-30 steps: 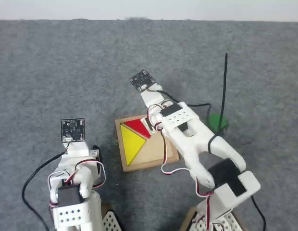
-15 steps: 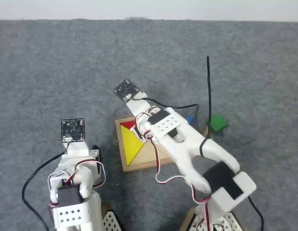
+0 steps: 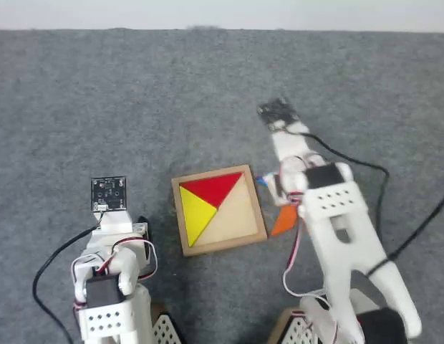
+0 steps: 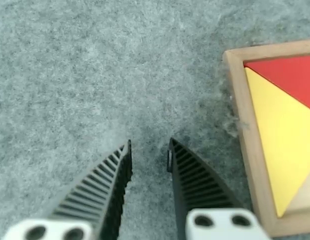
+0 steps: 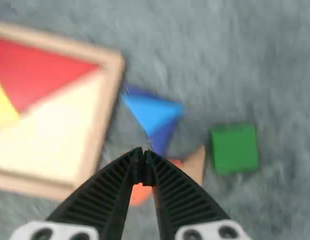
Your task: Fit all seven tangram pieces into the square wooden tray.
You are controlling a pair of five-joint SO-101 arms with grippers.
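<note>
The square wooden tray [image 3: 255, 208] lies mid-table and holds a red triangle [image 3: 211, 188] and a yellow triangle [image 3: 195, 211]; the rest of its floor is bare. My right gripper [image 5: 143, 154] is shut with nothing in it, hovering just right of the tray over loose pieces: a light blue triangle [image 5: 154, 111], a darker blue piece [image 5: 164, 136], an orange piece [image 5: 139, 193], a tan piece [image 5: 197, 162] and a green square [image 5: 234, 148]. My left gripper [image 4: 149, 148] stands open over bare carpet left of the tray's rim [image 4: 235, 85].
Grey carpet covers the whole table. In the high view the right arm [image 3: 329, 208] covers most of the loose pieces, leaving the orange piece [image 3: 284, 220] and a blue tip [image 3: 261, 179] showing. Black cables trail right of that arm.
The right arm has swung from above the tray to its right side, uncovering the tray. The left arm has kept still.
</note>
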